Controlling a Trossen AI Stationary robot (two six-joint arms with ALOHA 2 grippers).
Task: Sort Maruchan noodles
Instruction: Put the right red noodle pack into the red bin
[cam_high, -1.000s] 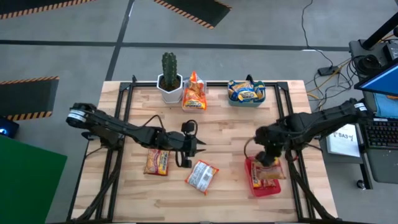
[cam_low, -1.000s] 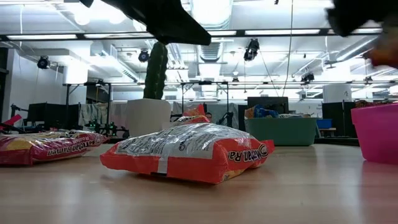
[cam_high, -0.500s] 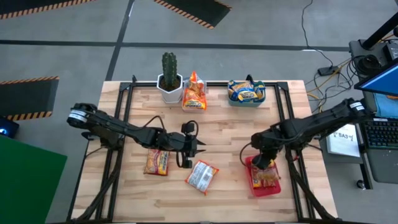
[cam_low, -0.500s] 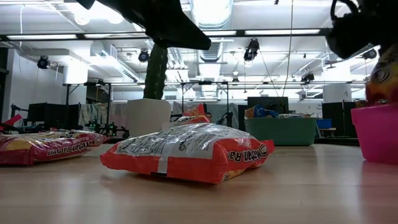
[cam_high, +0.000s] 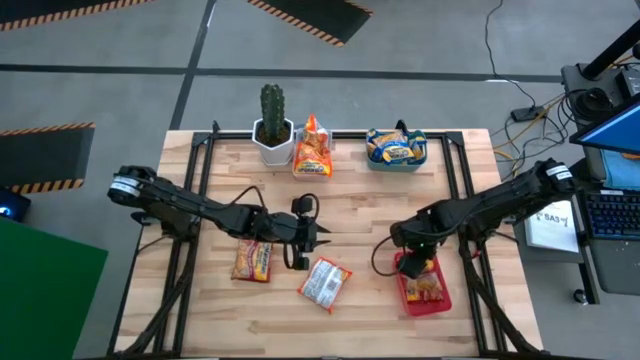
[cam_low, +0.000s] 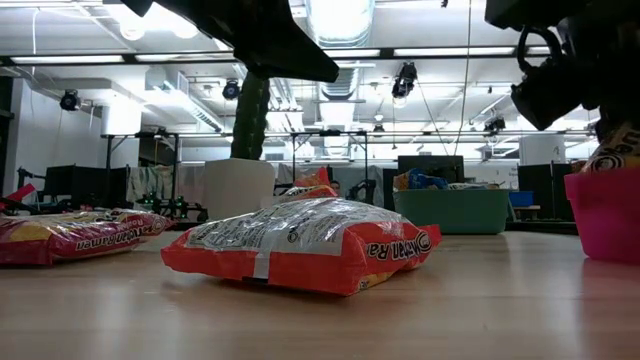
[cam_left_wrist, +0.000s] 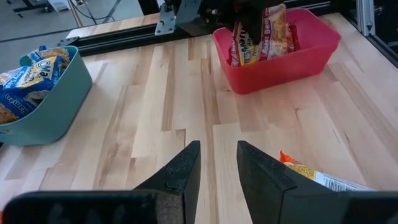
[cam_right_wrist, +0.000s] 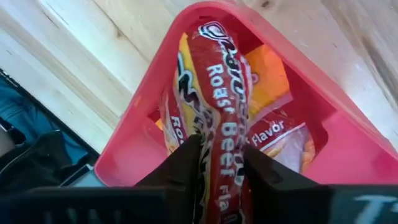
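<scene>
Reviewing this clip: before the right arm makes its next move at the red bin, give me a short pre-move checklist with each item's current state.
1. Right gripper over the red bin: ok, it sits at the bin's far edge.
2. Roast beef packet inside the bin: ok, it stands on edge between the walls, on other packets.
3. Packet released: cannot tell; the fingers flank its end, and contact is not clear.
4. Left gripper clear of the bin: ok, it hovers mid-table with fingers apart, holding nothing.
5. Remaining work: not ok, the silvery packet and another packet lie loose on the table.
6. Teal bin holds blue-and-yellow packets only: ok.
</scene>
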